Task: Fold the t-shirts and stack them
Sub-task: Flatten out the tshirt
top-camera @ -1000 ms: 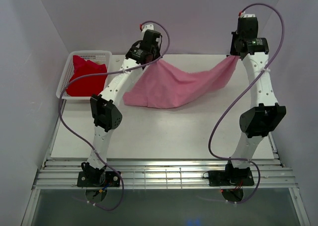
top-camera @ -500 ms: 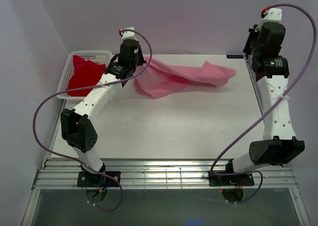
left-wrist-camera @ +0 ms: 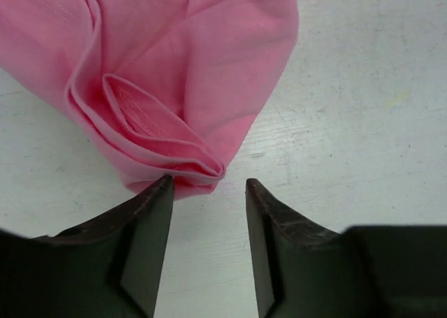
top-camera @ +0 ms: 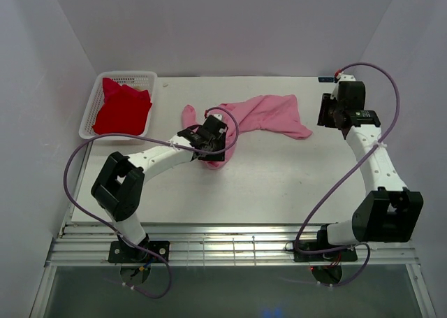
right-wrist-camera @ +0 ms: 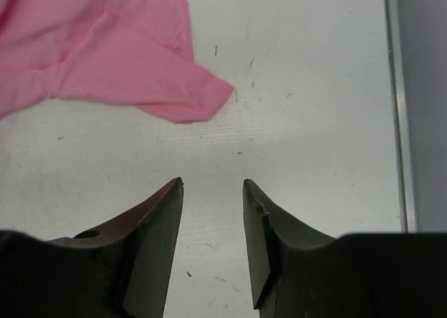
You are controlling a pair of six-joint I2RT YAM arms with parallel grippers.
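The light pink t-shirt (top-camera: 262,114) lies crumpled on the white table, stretched from left to right across the middle. My left gripper (top-camera: 218,147) is low at its near-left bunch and open. In the left wrist view the left fingertip (left-wrist-camera: 162,186) touches a folded pink edge (left-wrist-camera: 174,73), with bare table between the jaws (left-wrist-camera: 208,185). My right gripper (top-camera: 321,112) is open just right of the shirt's right corner (right-wrist-camera: 202,94), and nothing is between its fingers (right-wrist-camera: 213,184). The red t-shirt (top-camera: 122,108) sits bunched in the basket.
A white mesh basket (top-camera: 129,74) stands at the table's far left corner. The table's right edge (right-wrist-camera: 394,101) runs close to my right gripper. Purple cables loop from both arms. Walls close in the left, right and back.
Both grippers have opened and let go of the pink t-shirt, which has dropped from hanging between them onto the table. Both arms have come down and nearer.
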